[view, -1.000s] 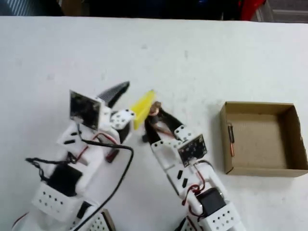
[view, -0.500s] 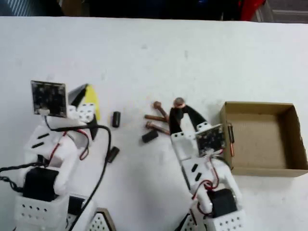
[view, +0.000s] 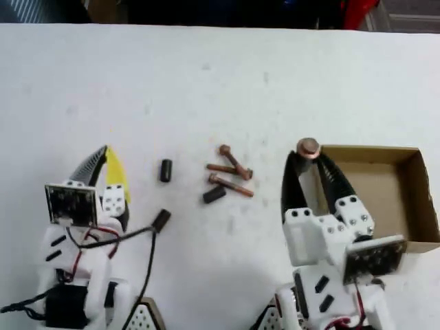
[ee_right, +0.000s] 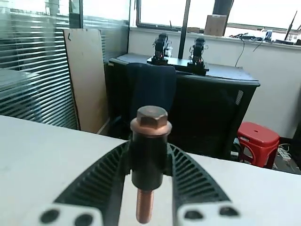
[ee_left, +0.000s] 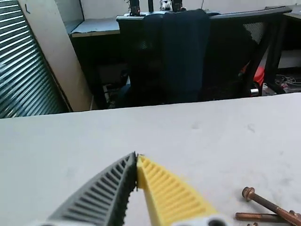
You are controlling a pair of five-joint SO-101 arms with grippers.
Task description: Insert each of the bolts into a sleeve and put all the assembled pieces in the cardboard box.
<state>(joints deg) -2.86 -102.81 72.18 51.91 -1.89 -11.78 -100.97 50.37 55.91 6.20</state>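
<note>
My right gripper [view: 307,155] hovers over the left wall of the cardboard box [view: 385,148], shut on an assembled piece: a copper bolt [ee_right: 149,120] pushed through a black sleeve [ee_right: 147,160], held upright with the bolt head [view: 308,146] on top. Three loose copper bolts [view: 231,175] lie in a cluster at the table's middle; two of them also appear in the left wrist view [ee_left: 268,207]. Three black sleeves lie on the table [view: 166,170] [view: 214,195] [view: 161,219]. My left gripper [view: 106,149], one finger grey and one yellow, is shut on nothing at the left [ee_left: 136,159].
The white table [view: 220,82] stretches wide behind the parts. A black cable [view: 137,237] from the left arm runs close to the nearest sleeve. Dark chairs and desks stand beyond the table's far edge.
The right arm carried the sleeved bolt from the table's middle rightward to the box's left wall. The left arm drew back to the left and toward the front.
</note>
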